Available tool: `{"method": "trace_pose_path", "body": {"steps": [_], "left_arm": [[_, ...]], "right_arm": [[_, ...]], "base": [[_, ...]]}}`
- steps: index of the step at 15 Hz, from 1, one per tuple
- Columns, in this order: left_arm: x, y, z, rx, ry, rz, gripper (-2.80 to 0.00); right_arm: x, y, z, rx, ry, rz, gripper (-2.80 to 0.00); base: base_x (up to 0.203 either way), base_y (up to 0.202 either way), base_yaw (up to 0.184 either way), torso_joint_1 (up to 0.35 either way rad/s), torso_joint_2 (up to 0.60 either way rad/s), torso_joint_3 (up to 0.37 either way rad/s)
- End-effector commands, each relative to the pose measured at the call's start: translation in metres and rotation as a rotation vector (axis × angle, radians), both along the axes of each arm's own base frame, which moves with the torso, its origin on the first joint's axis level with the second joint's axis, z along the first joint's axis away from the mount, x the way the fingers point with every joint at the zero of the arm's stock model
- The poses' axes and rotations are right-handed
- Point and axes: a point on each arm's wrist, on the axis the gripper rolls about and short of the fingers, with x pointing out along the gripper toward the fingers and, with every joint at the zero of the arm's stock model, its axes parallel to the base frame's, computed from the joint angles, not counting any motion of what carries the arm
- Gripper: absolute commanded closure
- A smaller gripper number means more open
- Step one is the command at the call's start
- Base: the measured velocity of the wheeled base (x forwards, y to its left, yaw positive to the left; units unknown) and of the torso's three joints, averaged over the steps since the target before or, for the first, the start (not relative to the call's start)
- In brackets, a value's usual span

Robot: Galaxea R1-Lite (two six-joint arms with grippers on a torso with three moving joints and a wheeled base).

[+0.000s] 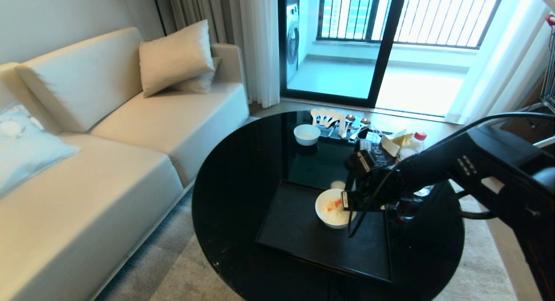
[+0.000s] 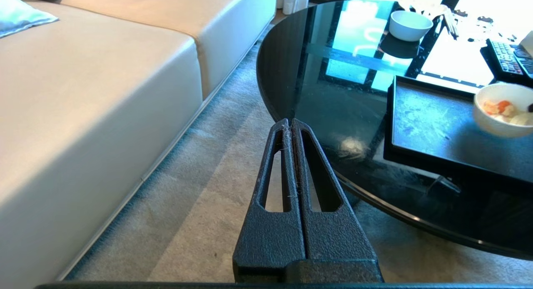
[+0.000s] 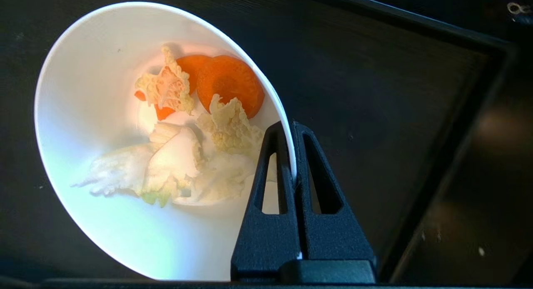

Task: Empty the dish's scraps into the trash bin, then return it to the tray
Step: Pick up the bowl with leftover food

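- We have the round, deep white dish [image 3: 104, 114] pinched by its rim in our right gripper [image 3: 291, 126], one black finger inside the wall and one outside, clenched on the thin edge
- The dish sits over the flat rectangular matte black tray [image 1: 303, 231], at about 2 o'clock from the tray's middle in the head view; whether its base touches the tray or is just clear of it we cannot tell
- The scraps [image 3: 195, 143], pale cabbage shreds with orange carrot slices, are all in the dish, so we judge the emptying not yet done
- What is left: carry the dish to the trash bin, tip it out, and set it back on the tray; the bin shows in none of our views
- Our left gripper [image 2: 291, 126] hangs parked off the table over the grey carpet [image 2: 200, 205], fingers pressed together on nothing
- The right wrist view alone shows the grip on the rim and what the scraps are; in the head view the arm hides that contact
- The head view gives the layout: the round black glass table [image 1: 234, 184], the smaller white bowl [image 1: 307, 134] at 12 o'clock from the tray, the cream sofa [image 1: 130, 132] at 9 o'clock
- The left wrist view shows the dish from the side, above the tray
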Motion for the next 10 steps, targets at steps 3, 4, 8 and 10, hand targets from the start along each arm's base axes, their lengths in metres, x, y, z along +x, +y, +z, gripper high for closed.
{"method": "trace_pose_path", "body": {"steps": [3,4,8,10], "left_arm": [[0.0,0.0,0.0,-0.001,-0.001,0.001,0.0],[0.0,0.0,0.0,0.0,-0.001,0.001,0.0],[0.0,0.0,0.0,-0.002,-0.001,0.001,0.0],[0.0,0.0,0.0,-0.002,-0.001,0.001,0.0]], "right_arm": [[-0.034,-0.021,0.036,0.053,-0.012,-0.082,0.0],[-0.042,-0.025,0.042,0.064,-0.013,-0.099,0.0],[-0.069,-0.043,0.074,0.104,-0.054,-0.144,0.0],[-0.085,-0.054,0.091,0.119,-0.083,-0.162,0.0]], "base": [[0.0,0.0,0.0,0.0,0.0,0.0],[0.0,0.0,0.0,0.0,0.0,0.0],[0.0,0.0,0.0,0.0,0.0,0.0],[0.0,0.0,0.0,0.0,0.0,0.0]]}}
